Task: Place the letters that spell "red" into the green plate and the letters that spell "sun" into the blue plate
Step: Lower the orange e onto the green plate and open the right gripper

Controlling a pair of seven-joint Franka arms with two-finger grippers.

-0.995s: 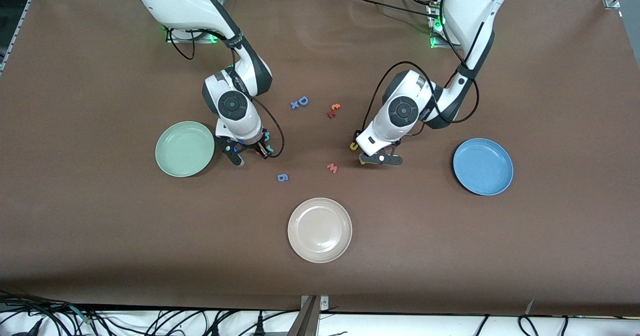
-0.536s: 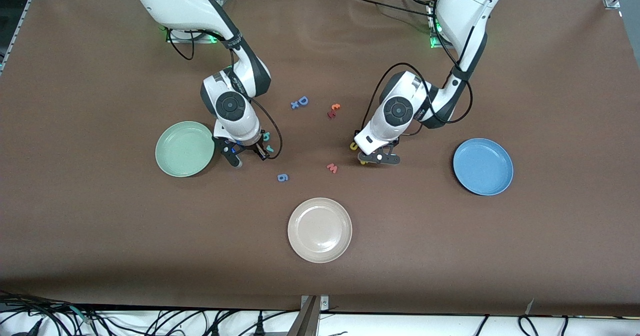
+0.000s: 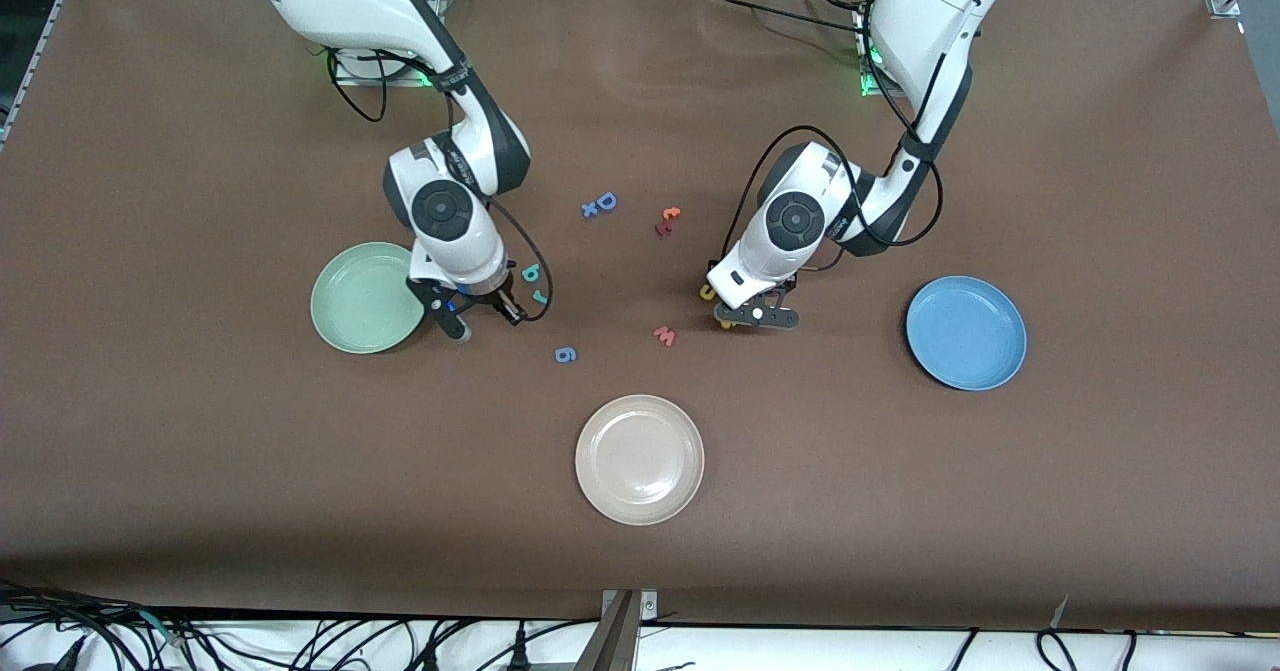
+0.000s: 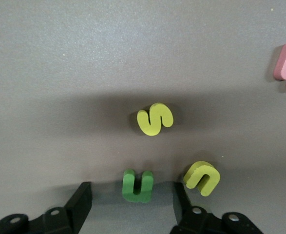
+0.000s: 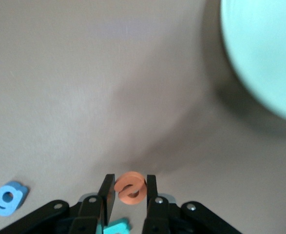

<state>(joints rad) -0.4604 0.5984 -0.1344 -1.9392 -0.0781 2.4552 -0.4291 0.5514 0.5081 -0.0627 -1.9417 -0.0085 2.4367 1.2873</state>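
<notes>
My right gripper [image 5: 129, 184] is shut on the orange "e" [image 5: 130, 187] and hangs over the table just beside the green plate [image 3: 368, 297]. The teal "d" [image 3: 531, 272] and teal "r" [image 3: 539, 297] lie on the table next to it. My left gripper [image 4: 132, 195] is open and low over the table, with the green "n" [image 4: 138, 185] between its fingers and untouched on both sides. The yellow "s" [image 4: 155, 118] and yellow "u" [image 4: 201, 177] lie close by. The blue plate [image 3: 966, 332] sits toward the left arm's end, with nothing in it.
A cream plate [image 3: 640, 459] lies nearest the front camera. A blue "g" [image 3: 565, 354] and a salmon "w" [image 3: 664, 335] lie between the grippers. A blue "D" [image 3: 604, 201] and small red-orange letters [image 3: 668, 219] lie farther from the camera.
My right gripper has shut on the orange "e" and moved toward the green plate. My left gripper has barely shifted over the green "n".
</notes>
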